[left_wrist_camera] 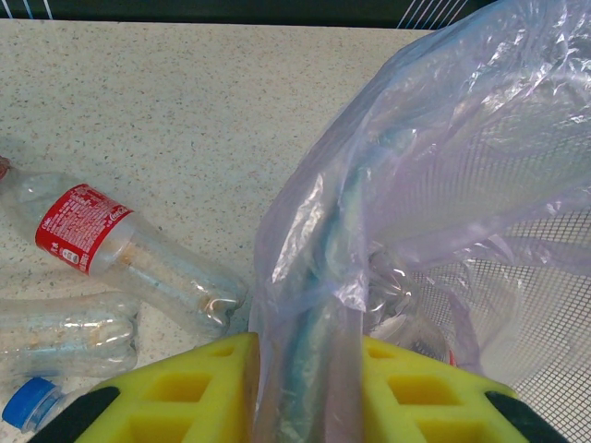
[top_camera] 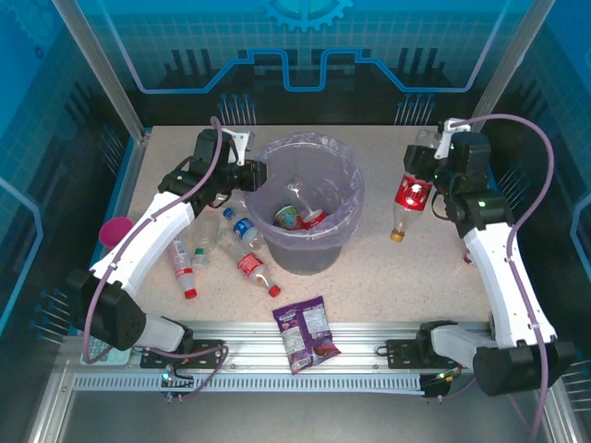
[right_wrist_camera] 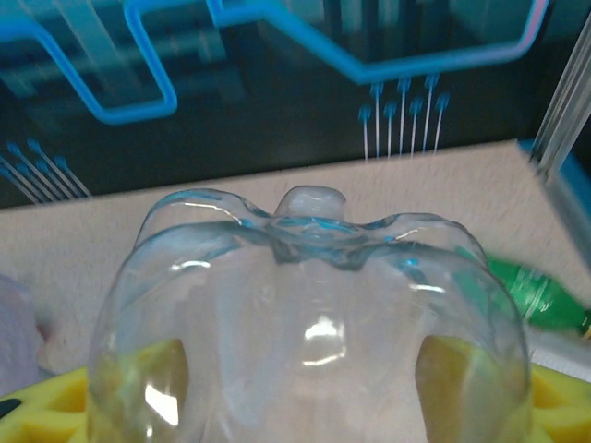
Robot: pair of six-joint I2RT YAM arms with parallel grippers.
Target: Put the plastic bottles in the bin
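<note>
The grey bin (top_camera: pixel 309 251), lined with a lavender bag (left_wrist_camera: pixel 443 148), stands mid-table with bottles inside (top_camera: pixel 300 218). My left gripper (top_camera: pixel 251 175) (left_wrist_camera: pixel 305 369) is shut on the bin's left rim and the bag over it. My right gripper (top_camera: pixel 432 175) (right_wrist_camera: pixel 309 369) is shut on the base of a red-labelled clear bottle (top_camera: pixel 411 196) (right_wrist_camera: pixel 309 277), which hangs cap down to the right of the bin. Left of the bin lie a blue-labelled bottle (top_camera: pixel 243 228), two red-labelled bottles (top_camera: pixel 255 269) (top_camera: pixel 182 264) and a clear one (top_camera: pixel 200 255). A green bottle (right_wrist_camera: pixel 536 297) lies on the table beyond the held one.
A purple snack packet (top_camera: pixel 307 334) lies at the near edge in front of the bin. A pink round object (top_camera: pixel 114 231) sits at the table's left edge. Blue walls close in the table's back and sides.
</note>
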